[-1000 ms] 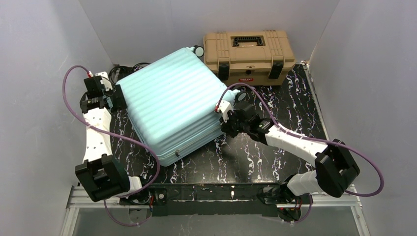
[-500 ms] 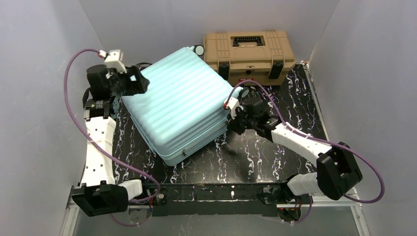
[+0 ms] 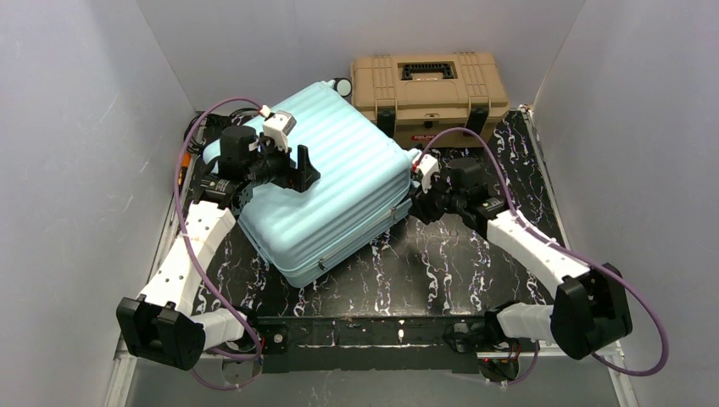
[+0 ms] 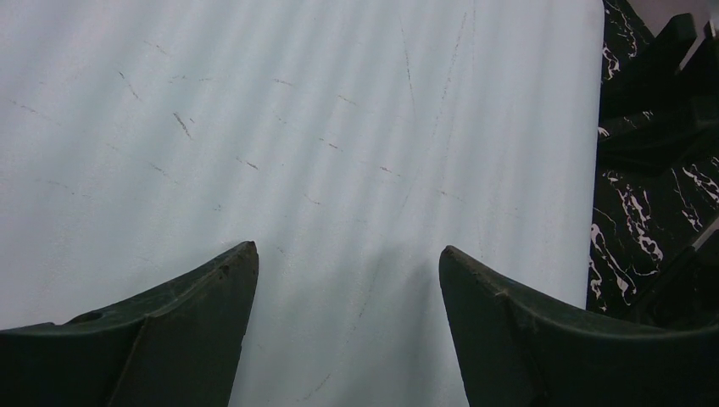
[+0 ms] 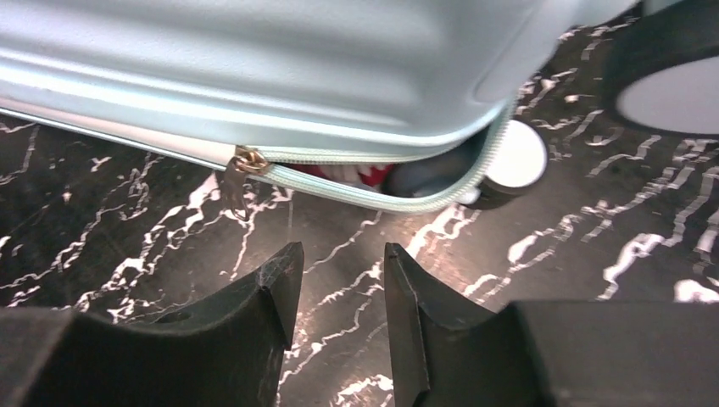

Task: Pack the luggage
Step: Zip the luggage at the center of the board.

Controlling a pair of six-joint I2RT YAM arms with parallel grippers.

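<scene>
Luggage lay on the desk, closed except for a gaping corner zip. We had swung the left tool from its side to over its top, jaws spread and empty. The right tool had just released and hovered near the zipper pull; we judged zipping unfinished.

1. Tan toolbox, lid shut, two black latches on its front, sits at the table's 12 to 1 o'clock edge.
2. Black table veined with white.
3. Pale grey walls at 9, 12 and 3 o'clock.
</scene>
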